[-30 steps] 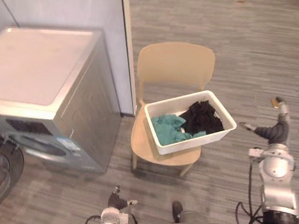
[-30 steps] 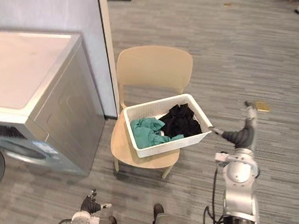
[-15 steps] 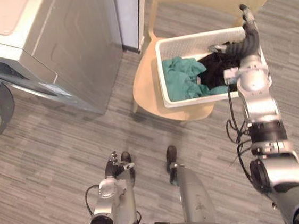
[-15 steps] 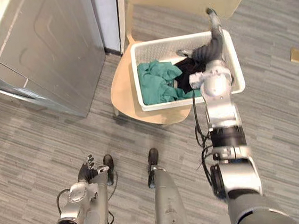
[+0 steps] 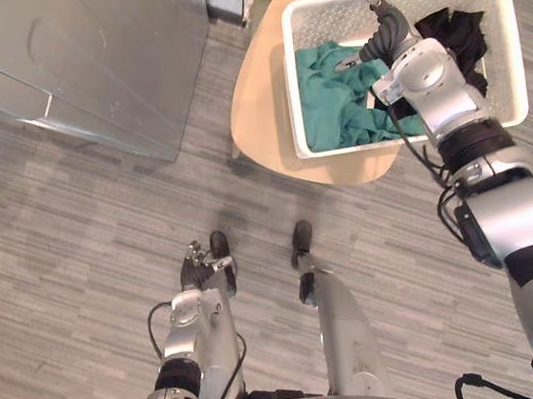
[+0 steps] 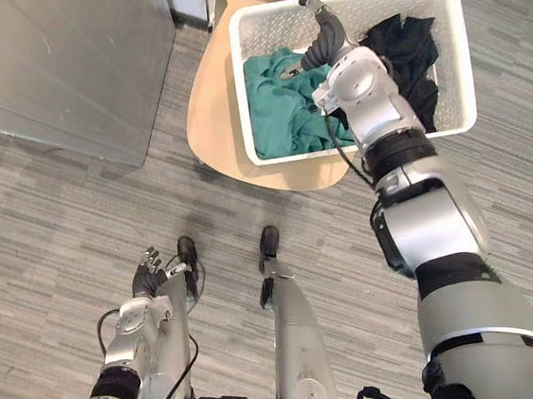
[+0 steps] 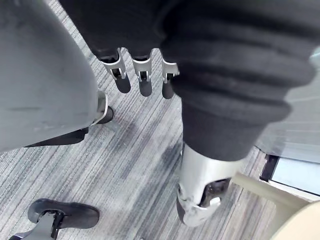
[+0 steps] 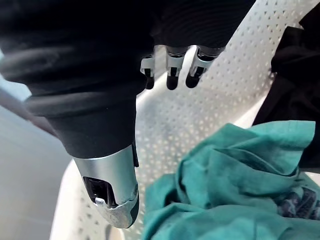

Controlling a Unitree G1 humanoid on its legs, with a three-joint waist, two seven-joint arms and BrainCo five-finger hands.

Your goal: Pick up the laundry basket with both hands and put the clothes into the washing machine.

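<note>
**Right hand open over the basket, left hand low and idle**

The left hand (image 5: 197, 264) hangs low, beside the robot's leg, its fingers (image 7: 142, 80) straight and loose with nothing in them.

The right hand (image 5: 385, 35) reaches out ahead, over the inside of the basket (image 5: 294, 82). Its fingers (image 8: 172, 75) are straight and spread from the thumb (image 8: 112, 200), so the hand is open and grips nothing. The fingertips point at the basket's far wall, whose perforated white plastic shows just past them in the right wrist view. I cannot tell whether the hand touches the wall or the clothes.

Right under the palm and thumb lies the teal cloth (image 5: 332, 97), bunched in the basket's left half. To the hand's right, the black cloth (image 5: 464, 36) fills the other half, up against the right wall.

The basket sits flat on the seat of a tan chair (image 5: 262, 114), open side up. Its long axis runs left to right across the robot's front, with a long wall turned toward the robot.

Well off to the hand's left stands the grey washer (image 5: 90, 65), apart from the chair.
</note>
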